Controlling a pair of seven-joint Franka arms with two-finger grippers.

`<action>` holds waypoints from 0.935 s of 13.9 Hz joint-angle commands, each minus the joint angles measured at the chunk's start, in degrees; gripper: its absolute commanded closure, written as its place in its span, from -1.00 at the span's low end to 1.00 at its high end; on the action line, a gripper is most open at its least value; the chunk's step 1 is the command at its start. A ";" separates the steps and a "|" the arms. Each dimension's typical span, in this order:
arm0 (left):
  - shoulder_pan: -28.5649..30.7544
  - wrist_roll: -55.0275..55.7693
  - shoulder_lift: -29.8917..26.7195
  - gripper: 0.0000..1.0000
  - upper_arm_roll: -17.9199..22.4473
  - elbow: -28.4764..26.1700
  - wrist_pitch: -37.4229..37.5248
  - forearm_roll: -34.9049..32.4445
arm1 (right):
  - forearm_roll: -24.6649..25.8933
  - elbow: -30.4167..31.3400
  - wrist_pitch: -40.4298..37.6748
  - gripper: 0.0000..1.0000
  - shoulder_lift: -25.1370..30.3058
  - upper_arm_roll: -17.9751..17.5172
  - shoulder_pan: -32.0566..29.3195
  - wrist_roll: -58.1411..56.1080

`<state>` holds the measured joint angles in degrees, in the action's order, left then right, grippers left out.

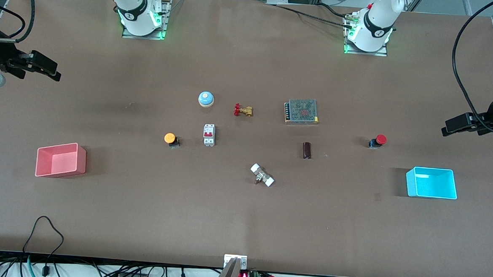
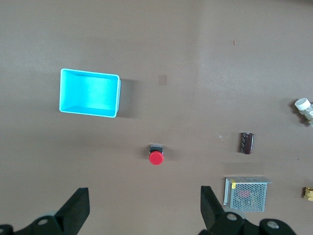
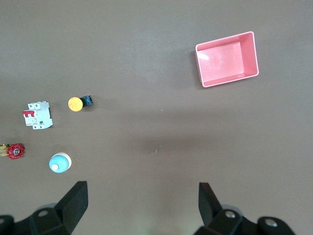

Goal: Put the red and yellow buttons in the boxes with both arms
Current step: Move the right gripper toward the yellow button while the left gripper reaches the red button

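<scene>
The red button lies on the table toward the left arm's end, also in the left wrist view. The cyan box sits nearer the front camera than it and shows in the left wrist view. The yellow button lies near the middle, also in the right wrist view. The pink box sits toward the right arm's end and shows in the right wrist view. My left gripper is open and empty, high over bare table. My right gripper is open and empty, high over bare table.
A blue bell, a white breaker, a brass valve with red handle, a mesh power supply, a dark capacitor and a white-ended fitting lie around the table's middle.
</scene>
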<state>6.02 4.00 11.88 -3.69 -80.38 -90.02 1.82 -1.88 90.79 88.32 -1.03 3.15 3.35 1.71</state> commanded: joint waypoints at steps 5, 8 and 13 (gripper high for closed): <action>0.39 0.48 0.59 -1.00 -0.17 -0.30 -0.25 0.55 | 0.65 0.97 1.32 -1.00 0.24 0.36 0.42 1.10; 1.18 0.39 2.96 -1.00 0.27 -0.92 0.81 0.20 | -0.31 0.88 4.22 -1.00 -5.18 0.10 0.60 0.58; 0.31 -0.05 13.06 -1.00 0.27 -0.39 0.10 -0.15 | -0.31 0.87 7.82 -1.00 -12.58 -0.43 3.85 -0.48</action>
<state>6.81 4.14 21.15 -3.41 -82.02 -89.91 1.88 -1.95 91.83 95.51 -11.43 2.78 6.41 1.70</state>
